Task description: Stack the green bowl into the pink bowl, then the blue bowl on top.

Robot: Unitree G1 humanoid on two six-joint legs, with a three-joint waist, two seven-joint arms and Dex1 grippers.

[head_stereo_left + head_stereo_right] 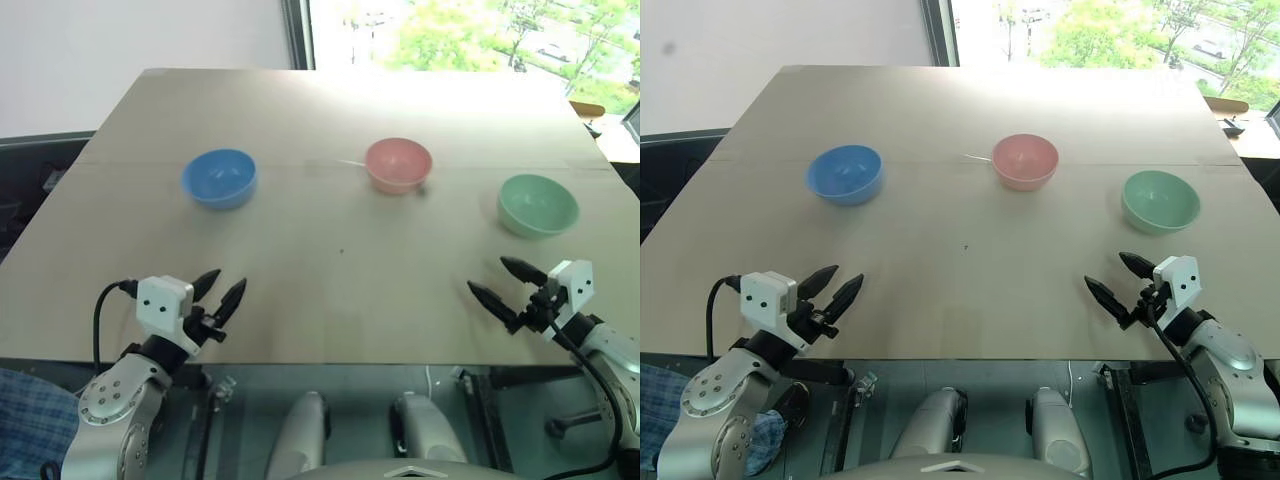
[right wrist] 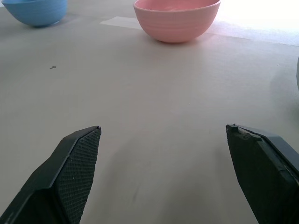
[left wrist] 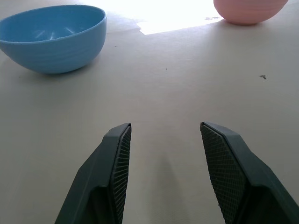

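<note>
Three bowls stand apart in a row across the tan table (image 1: 330, 100): the blue bowl (image 1: 219, 178) on the left, the pink bowl (image 1: 398, 164) in the middle, the green bowl (image 1: 537, 205) on the right. My left gripper (image 1: 220, 288) hovers near the table's front edge, in front of the blue bowl, open with nothing between its fingers (image 3: 117, 163). My right gripper (image 1: 502, 281) is near the front right, in front of the green bowl, open wide and empty. In the right wrist view the pink bowl (image 2: 176, 18) lies ahead of its fingers (image 2: 77, 163).
A strip of tape (image 1: 345, 161) lies on the table beside the pink bowl. A window (image 1: 470, 30) is behind the table's far edge. Bare tabletop stretches between the grippers and the bowls.
</note>
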